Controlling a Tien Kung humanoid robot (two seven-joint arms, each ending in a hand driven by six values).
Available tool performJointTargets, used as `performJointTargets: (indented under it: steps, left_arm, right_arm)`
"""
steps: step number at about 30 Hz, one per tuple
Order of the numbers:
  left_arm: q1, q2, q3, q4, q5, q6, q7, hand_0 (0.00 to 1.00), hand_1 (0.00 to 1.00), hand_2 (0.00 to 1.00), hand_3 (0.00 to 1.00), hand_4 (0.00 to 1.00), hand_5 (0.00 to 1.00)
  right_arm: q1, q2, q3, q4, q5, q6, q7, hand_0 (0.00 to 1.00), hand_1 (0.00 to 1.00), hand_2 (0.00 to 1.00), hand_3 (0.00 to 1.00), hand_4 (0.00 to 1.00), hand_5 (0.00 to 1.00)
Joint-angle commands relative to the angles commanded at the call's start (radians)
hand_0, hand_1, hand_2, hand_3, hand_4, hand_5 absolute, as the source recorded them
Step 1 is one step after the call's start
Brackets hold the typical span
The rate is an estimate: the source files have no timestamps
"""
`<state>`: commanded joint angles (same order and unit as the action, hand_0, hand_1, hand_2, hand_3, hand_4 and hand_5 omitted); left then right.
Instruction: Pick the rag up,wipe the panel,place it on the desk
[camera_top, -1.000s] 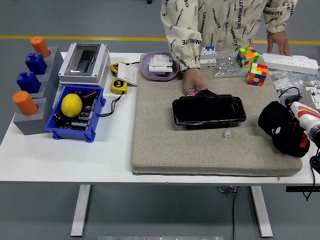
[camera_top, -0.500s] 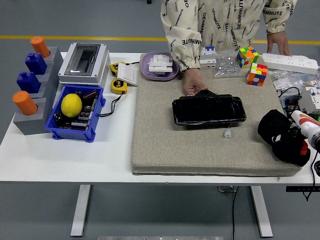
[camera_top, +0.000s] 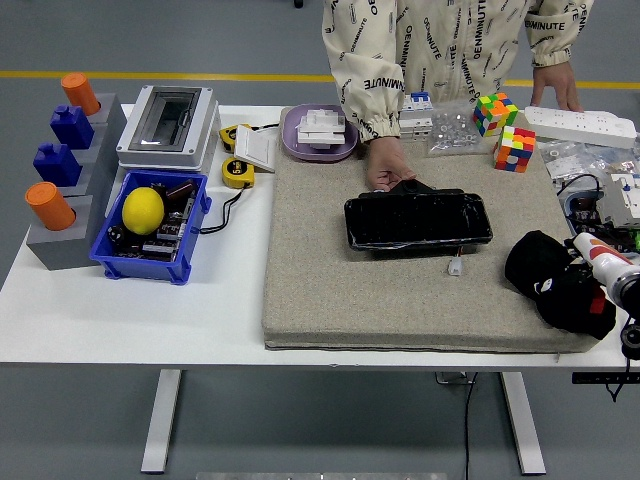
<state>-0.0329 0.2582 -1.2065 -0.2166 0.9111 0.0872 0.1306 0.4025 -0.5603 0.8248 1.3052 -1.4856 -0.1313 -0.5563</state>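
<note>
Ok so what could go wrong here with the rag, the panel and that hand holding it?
1. The person's hand rests at the black panel's far edge; a wiping stroke might brush it.
2. The small white connector sits just in front of the panel; the black rag in the right hand could snag it.

black right hand (camera_top: 560, 285), white-orange forearm (camera_top: 603, 249)

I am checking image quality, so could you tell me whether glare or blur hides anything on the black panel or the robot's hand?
Head view: sharp, evenly lit; faint sheen on the panel; the right hand reads as a dark mass, fingers indistinct.
</note>
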Motion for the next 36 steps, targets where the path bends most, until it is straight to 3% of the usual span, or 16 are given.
performJointTargets:
  steps: [19, 20, 25, 26, 31, 32, 36]
  left_arm:
    - [0.005, 0.003, 0.002, 0.0, 0.0, 0.0, 0.0, 0.65, 0.662, 0.695, 0.58, 0.681, 0.447]
    - [0.006, 0.004, 0.003, 0.0, 0.0, 0.0, 0.0, 0.651, 0.662, 0.695, 0.58, 0.681, 0.447]
    - [0.005, 0.003, 0.007, -0.002, -0.003, 0.0, 0.0, 0.651, 0.662, 0.695, 0.58, 0.681, 0.447]
    - [0.005, 0.004, 0.008, -0.002, -0.004, 0.0, 0.0, 0.651, 0.663, 0.695, 0.58, 0.681, 0.446]
    - [0.006, 0.004, 0.008, -0.001, -0.003, 0.0, 0.0, 0.651, 0.663, 0.695, 0.58, 0.681, 0.446]
    - [0.006, 0.004, 0.007, -0.001, -0.002, 0.0, 0.0, 0.65, 0.662, 0.695, 0.58, 0.681, 0.446]
    - [0.006, 0.004, 0.005, -0.001, -0.001, 0.0, 0.0, 0.65, 0.662, 0.695, 0.58, 0.681, 0.446]
  right_arm:
    - [0.005, -0.008, 0.013, 0.01, -0.02, 0.024, 0.009, 0.405, 0.422, 0.482, 0.506, 0.902, 0.238]
    - [0.005, -0.009, 0.013, 0.012, -0.02, 0.029, 0.01, 0.426, 0.431, 0.496, 0.501, 0.837, 0.35]
    - [0.006, -0.009, 0.014, 0.013, -0.019, 0.057, 0.016, 0.426, 0.431, 0.496, 0.501, 0.837, 0.35]
    - [0.006, -0.009, 0.015, 0.013, -0.019, 0.062, 0.017, 0.475, 0.454, 0.517, 0.506, 0.917, 0.429]
    - [0.006, -0.01, 0.018, 0.013, -0.022, 0.085, 0.024, 0.475, 0.454, 0.517, 0.506, 0.917, 0.429]
    - [0.006, -0.011, 0.019, 0.013, -0.022, 0.087, 0.024, 0.524, 0.491, 0.567, 0.516, 0.998, 0.509]
    - [0.007, -0.015, 0.022, 0.015, -0.022, 0.095, 0.03, 0.524, 0.491, 0.567, 0.516, 0.998, 0.509]
